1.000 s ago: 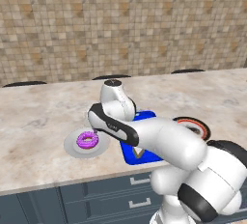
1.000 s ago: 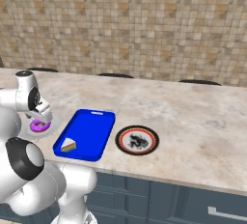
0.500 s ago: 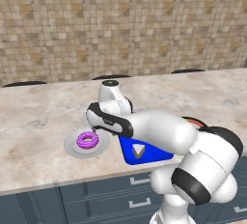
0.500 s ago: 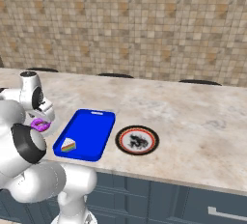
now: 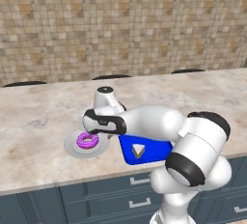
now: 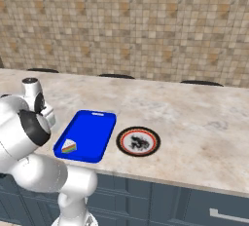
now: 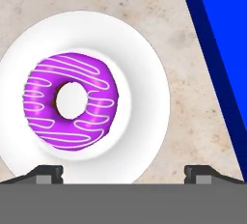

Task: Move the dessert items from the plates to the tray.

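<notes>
the doughnut (image 7: pixel 71 102), a small ring with purple icing and thin white stripes, lies flat on the light plate (image 7: pixel 144 117), slightly off the plate's centre. taking the blue tray (image 5: pixel 154 148) as landmark, the light plate sits on the counter (image 5: pixel 38 117) just beside the tray's long edge, on the side away from the patterned plate (image 6: pixel 138 141); a narrow strip of bare counter separates plate and tray. the cake wedge (image 5: pixel 138 150) already rests inside the tray, near its front corner, and the patterned plate on the tray's far side is bare. the gripper (image 7: pixel 123 172) hovers over the light plate with its fingertips (image 7: pixel 48 172) set wide apart and nothing between them; the doughnut lies toward one finger rather than midway.

handling, as a judgement: the doughnut is probably light, with a soft body and smooth icing that may slide under the pads. a hold across the outer sides of the ring seems safest, or one finger through the hole and one outside. the gripper likely needs centring over the ring first, and a gentle squeeze to avoid crushing or tilting it.
</notes>
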{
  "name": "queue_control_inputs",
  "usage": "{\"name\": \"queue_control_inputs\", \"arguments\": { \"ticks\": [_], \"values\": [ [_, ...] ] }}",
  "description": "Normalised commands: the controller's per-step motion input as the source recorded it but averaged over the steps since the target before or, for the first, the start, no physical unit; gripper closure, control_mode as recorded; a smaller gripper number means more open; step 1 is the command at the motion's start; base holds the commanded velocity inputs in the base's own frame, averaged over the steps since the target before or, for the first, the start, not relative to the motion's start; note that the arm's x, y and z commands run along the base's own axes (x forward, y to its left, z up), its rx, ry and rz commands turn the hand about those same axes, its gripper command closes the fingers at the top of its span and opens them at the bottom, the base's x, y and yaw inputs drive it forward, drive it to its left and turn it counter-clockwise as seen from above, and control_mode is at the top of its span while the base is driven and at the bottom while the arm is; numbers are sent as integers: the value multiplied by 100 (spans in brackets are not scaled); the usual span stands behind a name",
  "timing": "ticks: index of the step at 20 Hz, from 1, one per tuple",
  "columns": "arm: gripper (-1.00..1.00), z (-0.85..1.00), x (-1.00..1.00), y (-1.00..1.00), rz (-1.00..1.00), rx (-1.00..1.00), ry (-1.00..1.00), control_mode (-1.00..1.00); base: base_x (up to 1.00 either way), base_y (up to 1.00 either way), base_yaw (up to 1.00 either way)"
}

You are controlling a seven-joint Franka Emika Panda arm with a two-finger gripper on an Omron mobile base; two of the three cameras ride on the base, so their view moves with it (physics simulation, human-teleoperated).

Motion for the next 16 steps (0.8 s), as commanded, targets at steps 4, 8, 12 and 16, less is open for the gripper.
{"name": "queue_control_inputs", "arguments": {
  "ticks": [4,8,12,16],
  "values": [
    [-100,-15,21,14,0,0,0,-100,0,0,0],
    [-100,-4,17,5,0,0,0,-100,0,0,0],
    [-100,-6,15,3,0,0,0,-100,0,0,0],
    [-100,-12,18,7,0,0,0,-100,0,0,0]
  ]
}}
